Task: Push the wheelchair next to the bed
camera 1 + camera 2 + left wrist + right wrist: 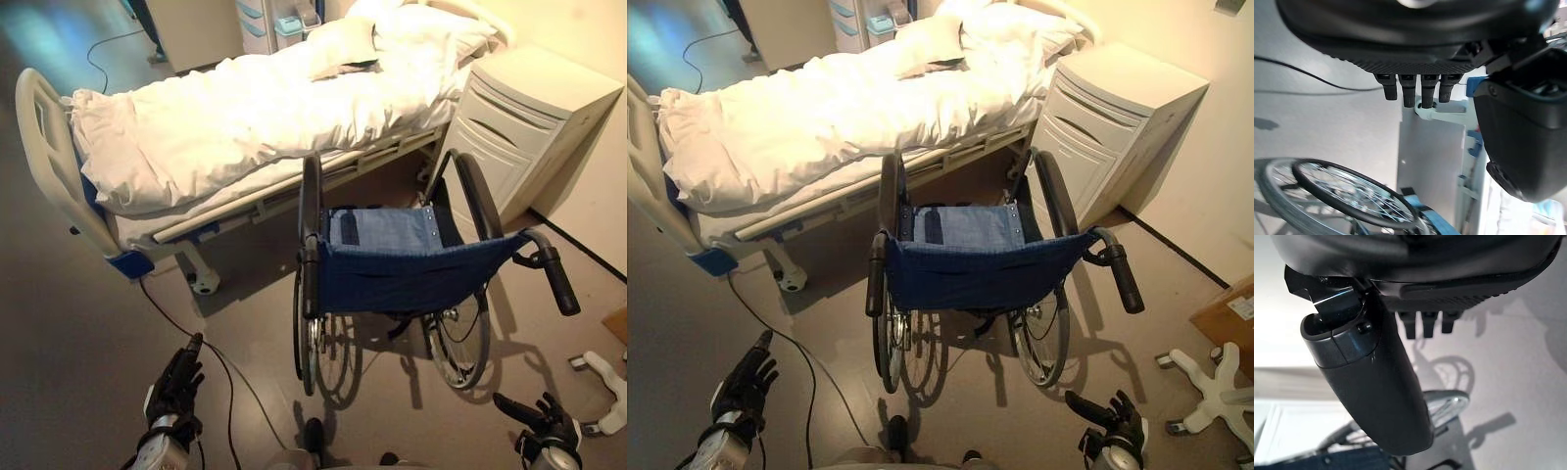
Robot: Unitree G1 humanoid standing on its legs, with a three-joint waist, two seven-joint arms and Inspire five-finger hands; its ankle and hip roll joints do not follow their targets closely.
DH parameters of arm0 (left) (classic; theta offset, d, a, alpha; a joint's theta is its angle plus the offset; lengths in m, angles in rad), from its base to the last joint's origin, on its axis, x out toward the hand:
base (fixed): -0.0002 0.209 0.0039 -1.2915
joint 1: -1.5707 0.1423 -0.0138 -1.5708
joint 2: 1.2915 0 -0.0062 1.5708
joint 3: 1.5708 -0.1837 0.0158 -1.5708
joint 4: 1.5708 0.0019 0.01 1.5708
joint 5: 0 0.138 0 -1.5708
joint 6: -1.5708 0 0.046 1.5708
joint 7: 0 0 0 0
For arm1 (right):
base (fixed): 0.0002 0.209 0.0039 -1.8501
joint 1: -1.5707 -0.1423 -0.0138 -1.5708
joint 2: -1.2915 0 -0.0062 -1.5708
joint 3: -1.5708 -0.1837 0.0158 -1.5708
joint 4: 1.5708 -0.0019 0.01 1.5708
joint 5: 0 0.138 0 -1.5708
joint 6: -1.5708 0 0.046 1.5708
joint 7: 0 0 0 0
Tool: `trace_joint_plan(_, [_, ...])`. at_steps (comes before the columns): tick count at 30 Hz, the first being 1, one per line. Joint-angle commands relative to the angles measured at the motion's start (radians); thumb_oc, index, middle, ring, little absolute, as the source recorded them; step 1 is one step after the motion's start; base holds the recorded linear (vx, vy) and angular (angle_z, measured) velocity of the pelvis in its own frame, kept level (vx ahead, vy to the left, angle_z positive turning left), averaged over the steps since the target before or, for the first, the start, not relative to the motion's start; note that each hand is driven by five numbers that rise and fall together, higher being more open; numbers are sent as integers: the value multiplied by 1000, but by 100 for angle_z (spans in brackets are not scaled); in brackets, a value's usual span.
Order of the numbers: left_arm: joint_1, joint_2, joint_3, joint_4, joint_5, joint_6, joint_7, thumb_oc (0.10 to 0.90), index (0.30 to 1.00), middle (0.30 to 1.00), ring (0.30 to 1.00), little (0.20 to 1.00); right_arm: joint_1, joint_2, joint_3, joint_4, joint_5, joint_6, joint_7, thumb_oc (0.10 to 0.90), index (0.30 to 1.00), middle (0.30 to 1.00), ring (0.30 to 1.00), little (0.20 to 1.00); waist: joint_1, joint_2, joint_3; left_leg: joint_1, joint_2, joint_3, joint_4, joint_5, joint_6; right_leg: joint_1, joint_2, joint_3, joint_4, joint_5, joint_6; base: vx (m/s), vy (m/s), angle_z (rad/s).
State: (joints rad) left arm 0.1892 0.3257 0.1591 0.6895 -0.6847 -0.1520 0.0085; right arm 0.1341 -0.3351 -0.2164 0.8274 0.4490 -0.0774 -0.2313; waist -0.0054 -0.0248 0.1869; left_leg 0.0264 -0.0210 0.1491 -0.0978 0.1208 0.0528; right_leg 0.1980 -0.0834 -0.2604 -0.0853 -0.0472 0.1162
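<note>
a: left eye view first. where does the wheelchair (397, 264) stand?

b: on the smooth grey floor (69, 333), just beside the long side of the bed (245, 117), its front toward the bed frame and its back toward the robot. a pale bedside cabinet (519, 108) with drawers stands just to its right.

a: what is it made of?

b: a slung blue fabric seat and backrest, dark padded armrests, black ribbed push handles (558, 279), thin spoked metal wheels with black rims.

a: and the bed?

b: a rumpled white duvet (255, 108) in soft folds, a pillow (431, 29) at the far end, a rounded plastic footboard (49, 157) and a small caster underneath.

a: the hands?

b: the left robot hand (176, 382) hangs low at the left, fingers straight and relaxed, holding nothing, apart from the chair. the right robot hand (1112, 416) sits low at the right, thumb spread, fingers loose, empty too, well short of the right handle.

a: anything else?

b: a white star-shaped base (1215, 387) and a cardboard box (1229, 318) at the far right.
</note>
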Motion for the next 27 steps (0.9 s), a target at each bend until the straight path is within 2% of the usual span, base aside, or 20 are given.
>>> trace_joint_plan(1, [-75, 37, -18, 23, 71, -116, -27, 800, 900, 900, 900, 900, -54, -31, 30, 10, -91, -110, 32, 800, 900, 900, 900, 900, 27, 9, -3, 116, -9, 48, 13, -163, -45, -109, 21, -4, 82, 46, 0, 0, 0, 0])
trace_joint_plan(2, [-75, 22, -38, 74, 84, -107, -26, 800, 900, 900, 900, 900, -52, -19, 70, 51, -164, -100, 57, 800, 900, 900, 900, 900, 28, 11, -2, 115, -10, 46, 16, -164, -43, -108, 22, -3, 83, 45, -2, 0, 0, 0])
trace_joint_plan(9, [-95, -17, -144, 280, 266, -42, -8, 800, 900, 900, 900, 900, -64, 33, 275, 138, -302, -59, 202, 800, 900, 900, 900, 900, 23, 13, -3, 111, -14, 40, 33, -164, -44, -101, 21, -7, 85, 37, -11, 0, 0, 0])
trace_joint_plan(13, [-100, -44, -202, 338, 298, 6, -47, 800, 900, 900, 900, 900, -79, 58, 322, 214, -265, -12, 277, 800, 900, 900, 900, 900, 28, 13, -6, 111, -16, 33, 36, -163, -45, -93, 23, -14, 82, 34, -15, 0, 0, 0])
trace_joint_plan(17, [-102, -81, -240, 347, 281, 33, -65, 800, 900, 900, 900, 900, -95, 81, 340, 255, -272, 17, 313, 800, 900, 900, 900, 900, 38, 16, -8, 112, -17, 24, 34, -161, -47, -86, 22, -24, 80, 33, -18, 0, 0, 0])
trace_joint_plan(20, [-112, -109, -273, 339, 269, 50, -88, 800, 900, 900, 900, 900, -117, 93, 393, 227, -308, 38, 349, 800, 900, 900, 900, 900, 50, 12, -12, 109, -21, 11, 38, -160, -48, -81, 21, -34, 78, 33, -20, 7, -26, 8])
trace_joint_plan(27, [-129, -95, -328, 298, 304, 49, -106, 800, 900, 900, 900, 900, -134, 83, 445, 217, -327, 85, 383, 800, 900, 900, 900, 900, 64, 7, -19, 107, -23, -2, 33, -153, -50, -77, 23, -48, 73, 34, -22, 1, -22, 16])
